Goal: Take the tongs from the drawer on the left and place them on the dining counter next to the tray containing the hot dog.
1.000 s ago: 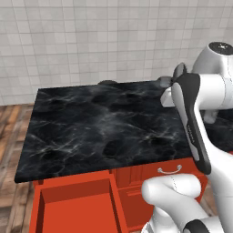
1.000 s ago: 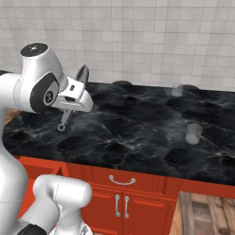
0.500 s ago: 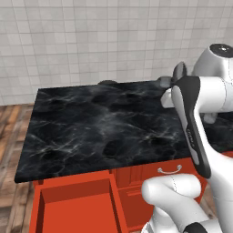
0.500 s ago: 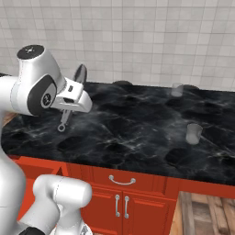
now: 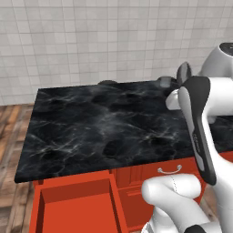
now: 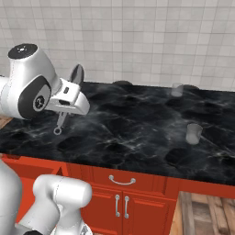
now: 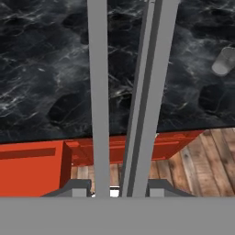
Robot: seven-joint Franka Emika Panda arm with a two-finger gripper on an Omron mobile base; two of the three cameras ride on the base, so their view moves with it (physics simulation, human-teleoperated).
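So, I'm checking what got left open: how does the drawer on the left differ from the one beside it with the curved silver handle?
The left drawer is pulled out, its red inside showing from above; the handled drawer is pushed in, flush with the cabinet front. The left drawer sits at the left end of the counter; the handled drawer sits to its right. Both are red-orange and lie just under the black marble top.

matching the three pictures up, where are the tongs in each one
Left base view: tongs at right, poking up behind the arm.
Right base view: at left, hanging from the pincer over the black countertop.
Hand view: two grey bars up the middle.
Shared landmark: the black countertop.
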